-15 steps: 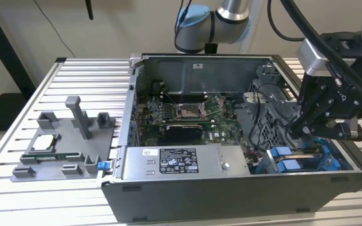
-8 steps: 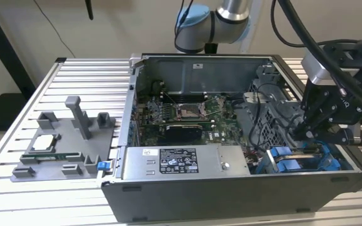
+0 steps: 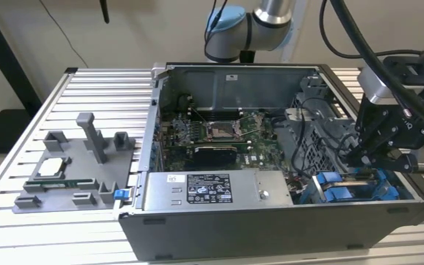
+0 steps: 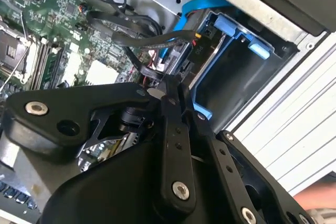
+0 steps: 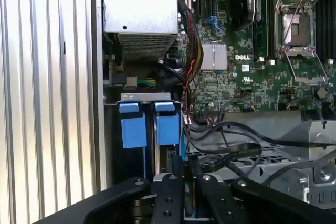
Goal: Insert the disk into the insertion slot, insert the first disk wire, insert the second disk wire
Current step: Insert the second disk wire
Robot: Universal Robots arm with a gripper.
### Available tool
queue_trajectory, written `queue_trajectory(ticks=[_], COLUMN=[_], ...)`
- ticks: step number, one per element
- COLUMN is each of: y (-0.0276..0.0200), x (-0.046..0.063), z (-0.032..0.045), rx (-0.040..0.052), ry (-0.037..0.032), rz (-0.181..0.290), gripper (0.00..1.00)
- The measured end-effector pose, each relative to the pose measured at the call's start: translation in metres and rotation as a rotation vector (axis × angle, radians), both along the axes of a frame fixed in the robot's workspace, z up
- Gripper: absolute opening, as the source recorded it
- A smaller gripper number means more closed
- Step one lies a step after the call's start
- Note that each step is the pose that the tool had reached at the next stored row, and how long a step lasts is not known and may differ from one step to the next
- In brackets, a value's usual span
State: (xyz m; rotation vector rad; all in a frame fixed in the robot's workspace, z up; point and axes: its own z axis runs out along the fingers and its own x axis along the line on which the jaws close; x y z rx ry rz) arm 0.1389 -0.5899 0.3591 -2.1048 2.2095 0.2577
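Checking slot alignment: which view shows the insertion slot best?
The second wrist view: the insertion slot shows as an open blue-framed bay. The first wrist view shows its blue tabs; the exterior view shows it partly behind the gripper.

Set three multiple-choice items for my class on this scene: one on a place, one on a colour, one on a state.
1. At the computer case, the claw is:
A at the exterior view's left end
B over the drive cage, at the exterior view's right
C against the far wall

2. The cage's plastic fittings are:
A red
B blue
C yellow

3. The case is:
A open
B shut by a panel
C standing upright

Answers: 1 B, the claw reaches down onto the cage; 2 B, bright blue in both wrist views; 3 A, the motherboard lies exposed.
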Motion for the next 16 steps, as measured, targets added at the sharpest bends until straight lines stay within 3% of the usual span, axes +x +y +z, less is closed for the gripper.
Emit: queue_trajectory(ticks=[5,6,10,11,16], y=[0.0001,0.0,0.0,0.0,0.0], x=[0.0001,0.0001,-0.0001,-0.0004,-0.0023], z=[-0.0006,-0.0011,-0.0035,-0.004,-0.0067], rx=[0.0005,0.0004,0.0004,0.0002,-0.0002], ry=[-0.0022,-0.0076,-0.0476,-0.0531,-0.0579], rz=[0.002,0.002,0.004,0.004,0.003], gripper=[0.0,0.0,0.0,0.0,0.0])
